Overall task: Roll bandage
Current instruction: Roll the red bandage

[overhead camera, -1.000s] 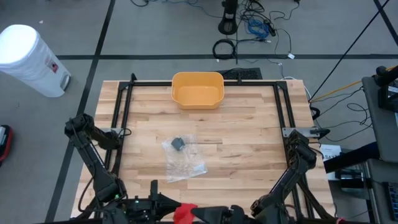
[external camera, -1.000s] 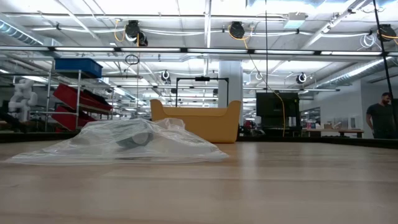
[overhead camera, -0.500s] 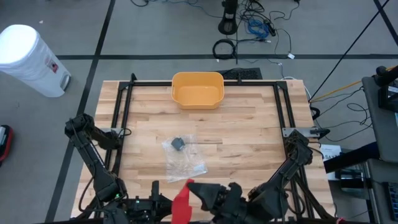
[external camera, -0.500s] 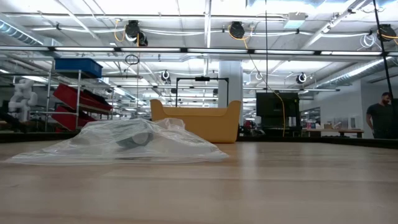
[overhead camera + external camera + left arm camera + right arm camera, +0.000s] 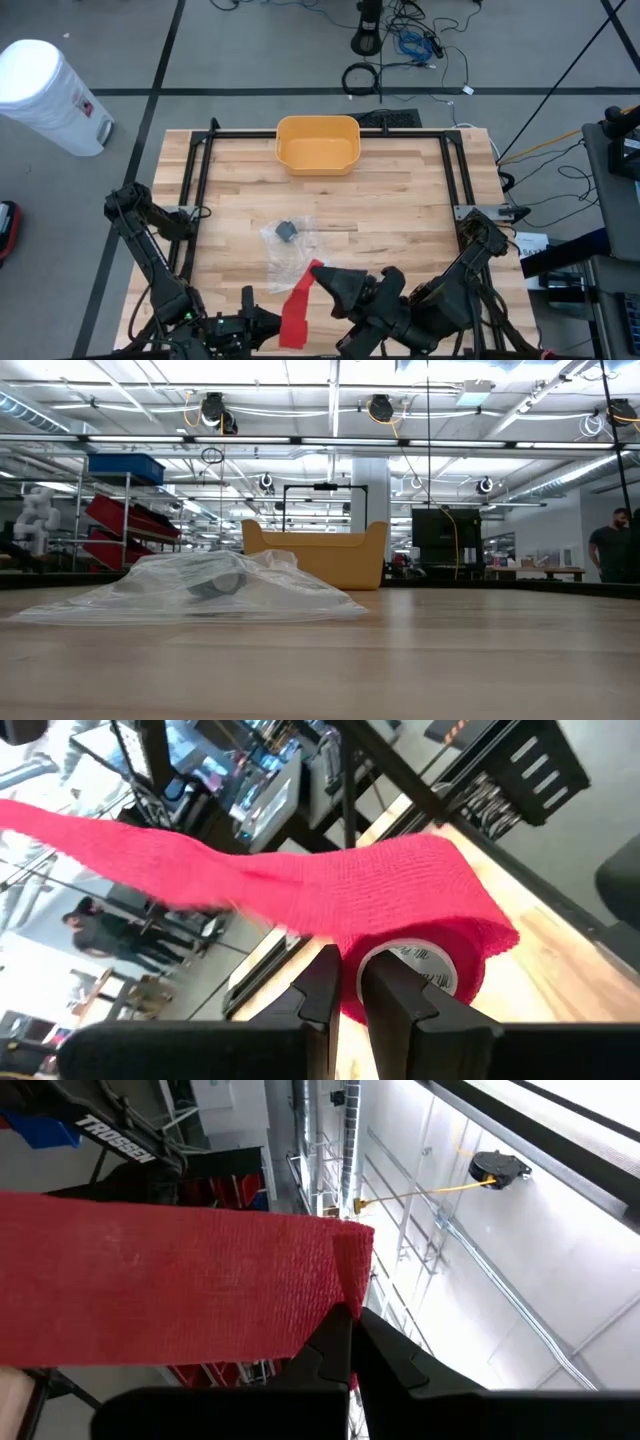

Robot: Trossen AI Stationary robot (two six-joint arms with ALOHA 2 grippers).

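Left tool [image 5: 272,322] clamped, table's near edge; right tool [image 5: 322,272] pinched shut, raised.

a yellow bin [image 5: 317,144] sits at the table's [image 5: 400,210] far edge, a clear plastic bag [image 5: 295,256] mid-table.

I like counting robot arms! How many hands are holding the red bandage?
2. The left hand grips the roll of the red bandage at the table's near edge; the right hand pinches its loose end, nearer the plastic bag.

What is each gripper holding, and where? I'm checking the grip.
The left gripper pinches the red bandage at its roll; the right gripper clamps its loose end.
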